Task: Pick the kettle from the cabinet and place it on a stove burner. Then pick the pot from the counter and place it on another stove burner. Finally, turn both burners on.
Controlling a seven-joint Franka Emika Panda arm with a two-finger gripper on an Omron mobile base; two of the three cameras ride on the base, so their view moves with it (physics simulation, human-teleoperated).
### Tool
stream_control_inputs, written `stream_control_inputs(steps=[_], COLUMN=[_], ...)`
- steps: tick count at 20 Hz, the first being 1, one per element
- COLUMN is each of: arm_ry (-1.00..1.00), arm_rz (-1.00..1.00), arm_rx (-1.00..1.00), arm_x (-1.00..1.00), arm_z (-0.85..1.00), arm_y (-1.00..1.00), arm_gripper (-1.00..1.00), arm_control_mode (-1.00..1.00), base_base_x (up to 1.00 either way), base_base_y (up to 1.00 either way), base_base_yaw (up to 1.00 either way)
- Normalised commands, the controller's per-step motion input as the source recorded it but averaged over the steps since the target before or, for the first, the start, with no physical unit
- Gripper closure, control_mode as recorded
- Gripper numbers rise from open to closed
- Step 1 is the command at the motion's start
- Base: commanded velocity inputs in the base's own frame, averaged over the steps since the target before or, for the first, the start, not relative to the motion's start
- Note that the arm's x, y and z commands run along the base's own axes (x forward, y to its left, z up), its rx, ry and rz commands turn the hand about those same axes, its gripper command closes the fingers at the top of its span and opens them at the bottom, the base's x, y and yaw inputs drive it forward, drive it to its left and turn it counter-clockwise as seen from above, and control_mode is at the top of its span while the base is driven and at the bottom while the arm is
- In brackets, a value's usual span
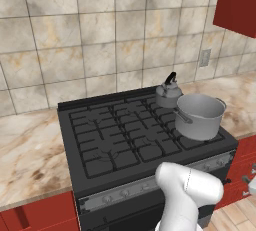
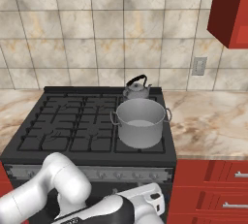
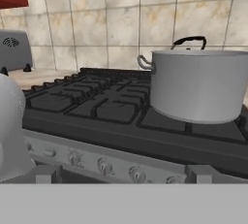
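The tiled wall (image 2: 97, 39) runs behind everything, with a grey outlet plate (image 2: 199, 66) set in it to the right of the stove; the red cabinet (image 2: 231, 9) hangs at upper right; the beige veined counter (image 2: 208, 121) flanks the cooktop on both sides, above red drawers (image 2: 213, 189) with silver handles. The black cooktop (image 1: 125, 130) carries cast-iron burners (image 2: 63, 121) and a silver knob panel (image 3: 101, 162) along its front edge. The pot (image 2: 140, 122) sits on the front right grate; the kettle (image 2: 137, 88) stands just behind it on the rear right grate, partly hidden by the pot in the hand view; a grey toaster-like appliance (image 3: 14, 48) rests on the counter left of the stove. The gripper hangs low before the knob panel, fingers spread wide, holding nothing.
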Motion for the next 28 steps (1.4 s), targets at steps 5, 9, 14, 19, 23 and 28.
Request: stream_control_inputs(steps=[5,9,14,19,23,28], arm_ry=[0.0,0.0,0.01,0.01,0.0,0.0], arm_rz=[0.0,0.0,0.0,0.0,0.0,-0.03], arm_rx=[0.04,0.03,0.0,0.0,0.02,0.03], arm_x=[0.09,0.22,0.18,0.0,0.0,0.01], arm_z=[-0.08,-0.02,-0.03,-0.06,-0.07,-0.05], arm_y=[0.07,0.11,0.1,0.0,0.04,0.13], arm_gripper=[-1.0,-1.0,-1.0,-1.0,-1.0,-1.0], arm_control_mode=[-1.0,-1.0,-1.0,-1.0,-1.0,-1.0], base_base_x=[0.0,0.0,0.0,0.0,0.0,0.0], base_base_y=[0.0,0.0,0.0,0.0,0.0,0.0], base_base_yaw=[0.0,0.0,0.0,0.0,0.0,0.0])
